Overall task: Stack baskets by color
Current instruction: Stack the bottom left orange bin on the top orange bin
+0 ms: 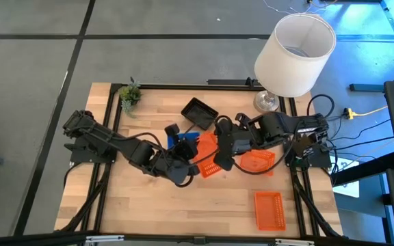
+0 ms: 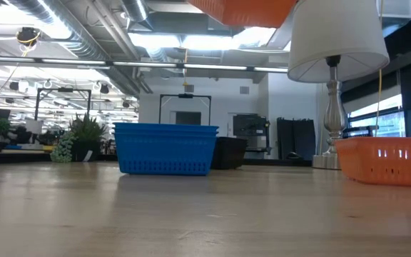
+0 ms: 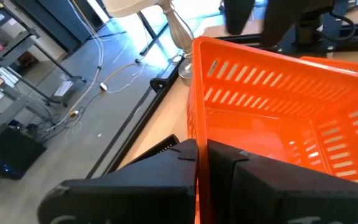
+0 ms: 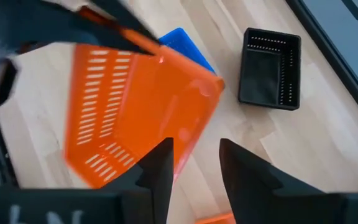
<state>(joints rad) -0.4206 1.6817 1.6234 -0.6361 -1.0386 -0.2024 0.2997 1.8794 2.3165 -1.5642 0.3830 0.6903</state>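
My left gripper (image 1: 187, 169) is shut on an orange basket (image 1: 207, 160) and holds it in the air over the table's middle; the low view shows only its underside (image 2: 245, 11). My right gripper (image 4: 194, 163) stands open at that basket's right side, with bare table showing between its fingers. I cannot tell whether one of them touches the basket. A second orange basket (image 1: 258, 162) rests on its bottom below the right arm. A third (image 1: 268, 208) sits near the front right. Blue baskets (image 2: 166, 148) stand nested one in the other. A black basket (image 1: 199, 113) sits behind them. My left gripper grips the orange basket by one end wall at its rim (image 3: 197, 146), with one finger (image 3: 135, 186) outside the wall and the other (image 3: 272, 186) inside. The fingers reach in from the table's left, slanting slightly down. The basket is lifted clear and tilted.
A big white lampshade (image 1: 295, 53) on a metal lamp foot (image 1: 267, 101) stands at the far right corner. A small green plant (image 1: 130, 94) is at the far left corner. Bare wood lies along the near edge left of the front orange basket.
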